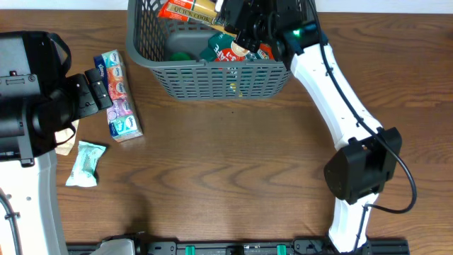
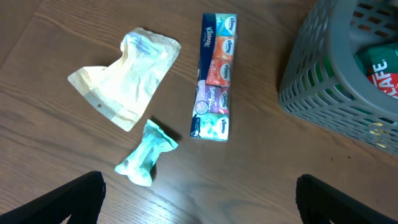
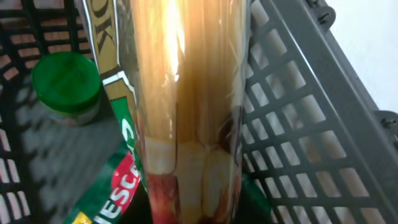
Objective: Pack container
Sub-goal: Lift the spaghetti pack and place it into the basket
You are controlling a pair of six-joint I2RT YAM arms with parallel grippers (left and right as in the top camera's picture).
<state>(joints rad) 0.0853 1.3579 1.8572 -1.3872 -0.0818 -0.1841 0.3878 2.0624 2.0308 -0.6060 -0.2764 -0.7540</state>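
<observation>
The dark grey slotted container [image 1: 212, 69] stands at the table's far middle; it also shows in the left wrist view [image 2: 323, 99] and the right wrist view [image 3: 292, 124]. My right gripper [image 1: 241, 37] reaches down inside it, shut on a clear packet [image 3: 186, 93] with tan and red contents; its fingers are hidden behind the packet. Inside lie a green-lidded jar [image 3: 67, 84] and a green and red sachet [image 3: 106, 186]. My left gripper [image 2: 199, 186] hangs open and empty above the table at the left [image 1: 99, 88].
A long multi-colour tissue pack [image 2: 214, 78] lies left of the container [image 1: 119, 95]. A crumpled cream pouch [image 2: 124, 74] and a small mint-green packet [image 2: 146, 154] lie further left. The right arm's base [image 1: 361, 170] stands at the right.
</observation>
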